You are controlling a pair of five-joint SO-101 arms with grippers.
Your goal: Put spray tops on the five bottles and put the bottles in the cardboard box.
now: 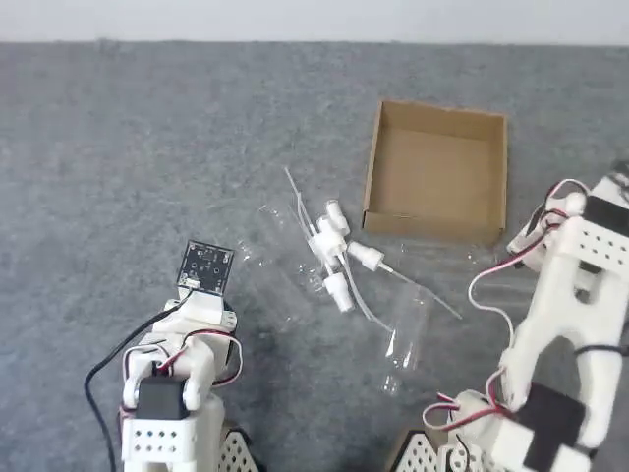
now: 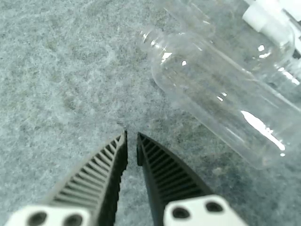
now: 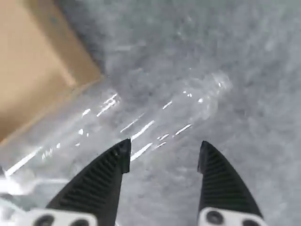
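My left gripper [image 2: 131, 137] hangs low over the grey carpet, shut with nothing in it. Just beyond its tips lies a clear bottle [image 2: 221, 99] on its side, open neck pointing away from the gripper, with a white spray top [image 2: 268, 19] past it. My right gripper [image 3: 164, 145] is open above another clear bottle [image 3: 155, 122], which lies along the outer wall of the cardboard box [image 3: 33, 70]. In the high view the box [image 1: 496, 177] stands at the back right, and several white spray tops [image 1: 332, 251] lie in a heap at the middle among clear bottles [image 1: 408, 329].
Grey carpet [image 1: 118, 147] covers the whole table. The left arm [image 1: 182, 383] stands at the front left and the right arm [image 1: 570, 295] at the right edge, beside the box. Thin dip tubes [image 1: 300, 202] stick out from the heap.
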